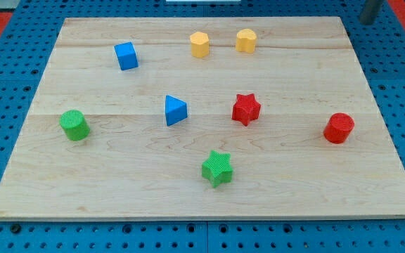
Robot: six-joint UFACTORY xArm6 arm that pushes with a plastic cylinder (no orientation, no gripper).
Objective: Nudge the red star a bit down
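Red star [245,109]: ribbed, upright, flat on wooden board [315,183], just right of centre. Blue triangle [175,110] at its 9 o'clock, green star [217,168] at 7. Rod [370,10] at its 1 o'clock, top-right corner; it is my right gripper's tip, partly visible.

a pale wooden board [315,190] lies on a blue perforated surface [5,84]; something red, perhaps matting, shows top left.

Single view, high and angled down, facing the whole wooden board [202,190], moderately near
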